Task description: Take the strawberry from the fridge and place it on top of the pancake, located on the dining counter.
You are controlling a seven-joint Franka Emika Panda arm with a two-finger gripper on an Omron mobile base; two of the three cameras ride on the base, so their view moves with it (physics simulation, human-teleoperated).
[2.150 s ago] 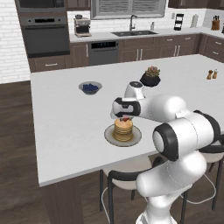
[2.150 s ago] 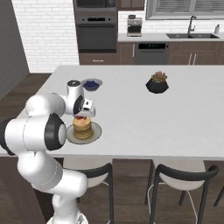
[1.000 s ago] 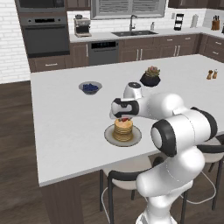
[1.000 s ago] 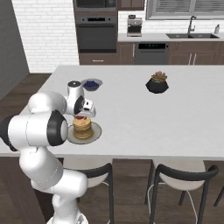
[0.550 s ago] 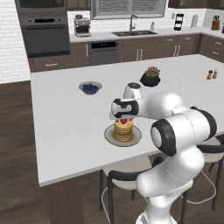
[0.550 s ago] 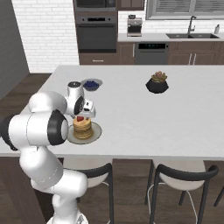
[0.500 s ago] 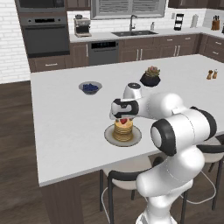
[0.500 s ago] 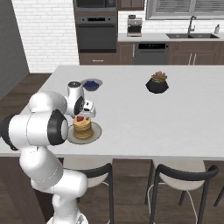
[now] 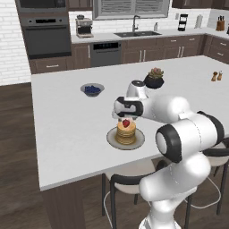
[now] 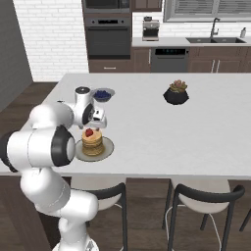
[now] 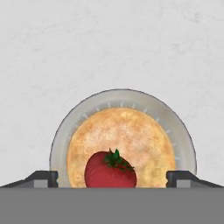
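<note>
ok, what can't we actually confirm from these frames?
- Strawberry underside: the hand view's bottom edge cuts it off, so contact with the pancake is unconfirmed.
- Gripper fingertips: in the left base view the hand's own body hides them.
- Bowl of berries: partly behind the arm in the right base view.
- Shakers: too small to tell apart.

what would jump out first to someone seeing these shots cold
The bright red strawberry sitting on top of the golden pancake stack, on a grey plate near the front edge of the white dining counter. Right above it hangs the big white arm's gripper, its fingertips spread wide to either side of the berry and apart from it.
</note>
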